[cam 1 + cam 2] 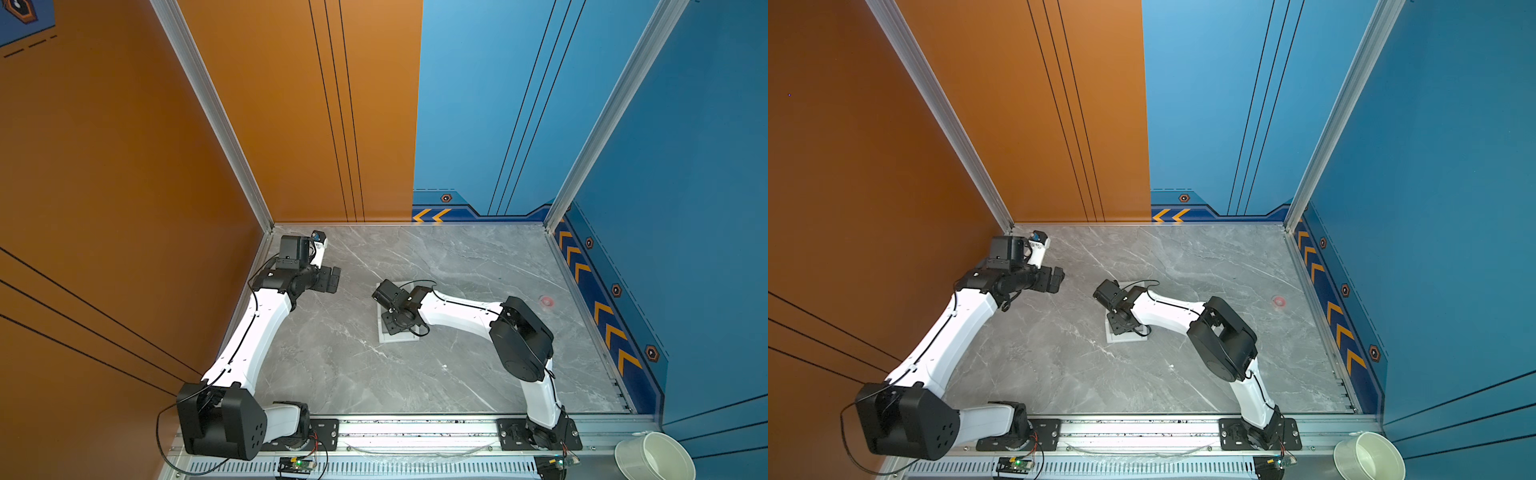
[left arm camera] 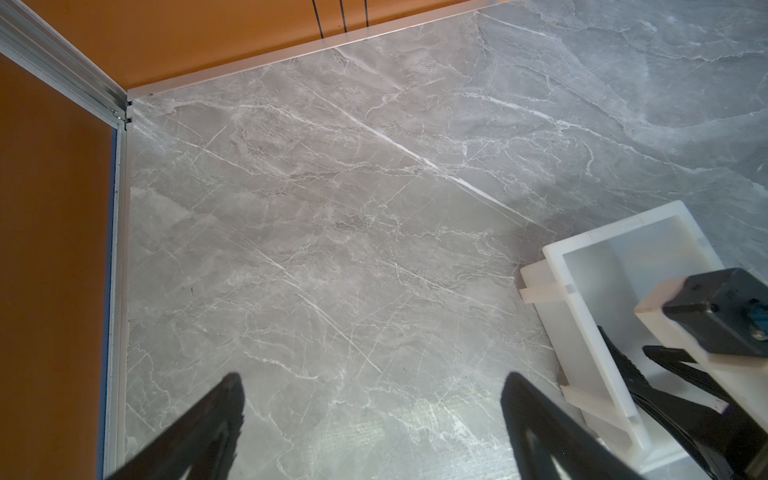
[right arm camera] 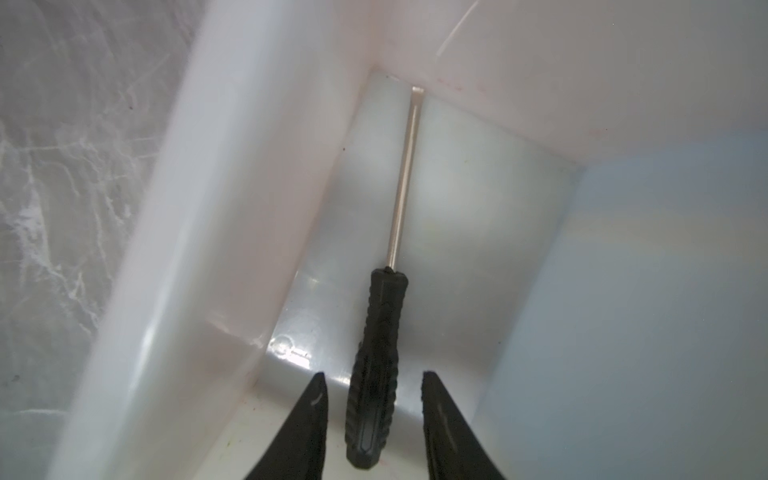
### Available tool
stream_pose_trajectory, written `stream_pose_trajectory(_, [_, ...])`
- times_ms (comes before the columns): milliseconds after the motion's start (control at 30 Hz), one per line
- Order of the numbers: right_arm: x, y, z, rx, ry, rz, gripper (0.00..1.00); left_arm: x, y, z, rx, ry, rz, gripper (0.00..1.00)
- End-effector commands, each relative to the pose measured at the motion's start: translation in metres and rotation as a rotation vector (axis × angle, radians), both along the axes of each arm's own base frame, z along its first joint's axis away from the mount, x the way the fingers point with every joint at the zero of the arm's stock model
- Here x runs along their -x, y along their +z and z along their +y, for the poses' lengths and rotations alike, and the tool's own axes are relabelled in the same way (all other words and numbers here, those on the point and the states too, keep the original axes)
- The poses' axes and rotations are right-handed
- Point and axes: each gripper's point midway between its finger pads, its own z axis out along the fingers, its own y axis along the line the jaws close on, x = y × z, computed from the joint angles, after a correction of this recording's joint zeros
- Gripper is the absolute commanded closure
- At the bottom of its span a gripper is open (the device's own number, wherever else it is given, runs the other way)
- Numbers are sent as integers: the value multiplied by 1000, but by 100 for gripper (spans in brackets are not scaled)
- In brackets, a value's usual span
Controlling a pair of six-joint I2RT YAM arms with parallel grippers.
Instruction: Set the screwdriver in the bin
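**Ana:** Screwdriver (image 3: 376, 365) is already inside the bin (image 3: 232, 174), I think. In the right wrist view it lies along the white floor, the thin shaft pointing to the far corner and the black handle between the two fingers of the right gripper (image 3: 374, 386).

**Ben:** Is the gripper holding it?

**Ana:** No. The jaws stand apart and there is a gap on each side of the handle, so they do not touch it. I judge this is the release step.

**Ben:** So what does the next move need?

**Ana:** Probably only to lift the right gripper straight up, without catching the handle or pushing the bin wall. The walls are close on both sides.

**Ben:** And in the top views?

**Ana:** There the right arm covers most of the bin (image 1: 399, 337) in both top views; only white edges show, and the screwdriver is hidden. But they show the whole table, and the left arm far off near the orange wall.

**Ben:** The left gripper (image 2: 370, 395)?

**Ana:** In the left wrist view its fingers are wide apart over bare marble table (image 2: 332, 208), holding nothing. This view also shows the bin (image 2: 582, 316) from outside with the right gripper's dark fingers reaching into it.
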Motion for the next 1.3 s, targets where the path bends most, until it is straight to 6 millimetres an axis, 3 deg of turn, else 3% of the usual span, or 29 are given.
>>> stream_pose_trajectory(0, [-7,56,2,-70,5,-94,57,2,-3,-3,8,-12,16,2])
stream_pose_trajectory(267, [-16,128,-17,-162,-23,-216,40,2,-15,6,8,48,48,2])
stream_pose_trajectory(367, [-28,149,-43,-179,-78,-261,34,1,-18,14,18,93,49,2])
stream_pose_trajectory(467, [-43,159,-83,-183,-167,-293,22,-3,-20,26,34,156,24,2])
stream_pose_trajectory(633, [-70,160,-163,-298,-356,-335,4,-9,-26,56,81,312,-92,2])
stream_pose_trajectory(733, [-78,161,-205,-322,-434,-397,0,-9,-33,76,138,406,-168,2])
stream_pose_trajectory(800, [-82,158,-228,-336,-476,-418,0,-14,-28,85,172,431,-274,2])
stream_pose_trajectory(933, [-85,145,-271,-324,-543,-479,0,-16,-40,87,143,406,-384,2])
stream_pose_trajectory(1067, [-85,138,-305,-284,-587,-604,0,-16,-64,85,133,390,-411,2])
stream_pose_trajectory(1267, [-74,123,-362,-136,-669,-749,0,-14,-85,84,134,387,-467,2])
